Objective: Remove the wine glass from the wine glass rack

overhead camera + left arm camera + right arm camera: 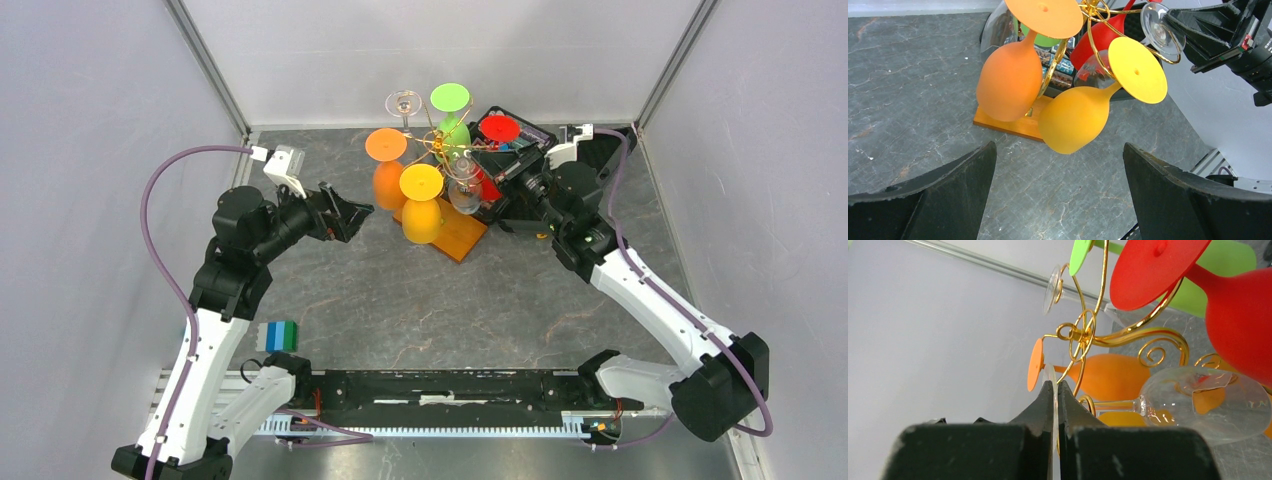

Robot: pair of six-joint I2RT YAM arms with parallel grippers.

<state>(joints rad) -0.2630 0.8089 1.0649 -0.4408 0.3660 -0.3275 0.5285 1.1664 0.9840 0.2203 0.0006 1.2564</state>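
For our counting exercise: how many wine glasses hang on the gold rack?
6: orange glass left, yellow glass front, green glass back, red glass right, clear glass back-left, second clear glass front-right. Others may be hidden.

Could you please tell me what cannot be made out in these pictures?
- Top view: fingertips of the right gripper, hidden among glasses on the gold wire rack with the wooden base.
- Right wrist view: whether the clear wine glass foot sits in its hook; the gripper covers it.
- Top view: contents of the black case, behind the right arm.
- Top view: small blue-and-green block, too small to identify.
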